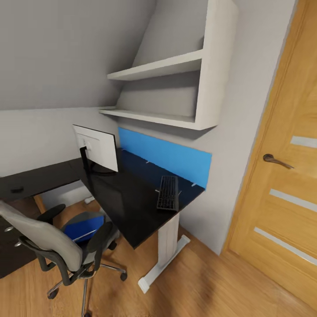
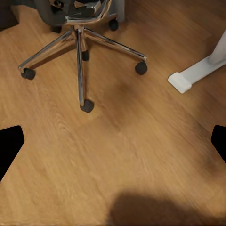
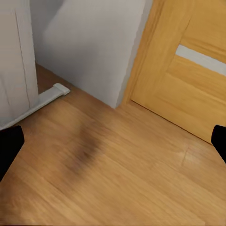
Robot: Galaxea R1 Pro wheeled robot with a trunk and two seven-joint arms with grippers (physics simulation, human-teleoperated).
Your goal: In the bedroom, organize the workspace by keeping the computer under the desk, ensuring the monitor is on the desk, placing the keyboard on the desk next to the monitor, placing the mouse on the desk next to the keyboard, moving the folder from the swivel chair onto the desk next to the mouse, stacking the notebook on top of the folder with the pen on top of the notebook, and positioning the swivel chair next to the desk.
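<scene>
Nearest the robot, the left tool (image 2: 113, 141) and the right tool (image 3: 113, 146) both hang over bare wood floor (image 2: 141, 160) with their fingers spread wide and nothing between them. Just beyond stands the swivel chair (image 1: 57, 246), drawn close to the front edge of the desk (image 1: 127, 207), with the blue folder (image 1: 83, 229) lying flat on its seat between the armrests. The folder looks thin, light and fairly stiff, probably slick-faced, so a pinch across one free edge seems the likeliest hold; the chair will probably roll on its castors if pushed. Farther along the desk the keyboard (image 1: 168, 193) lies near the blue back panel (image 1: 167, 158), and the monitor (image 1: 97, 147) stands at the desk's inner corner.
</scene>
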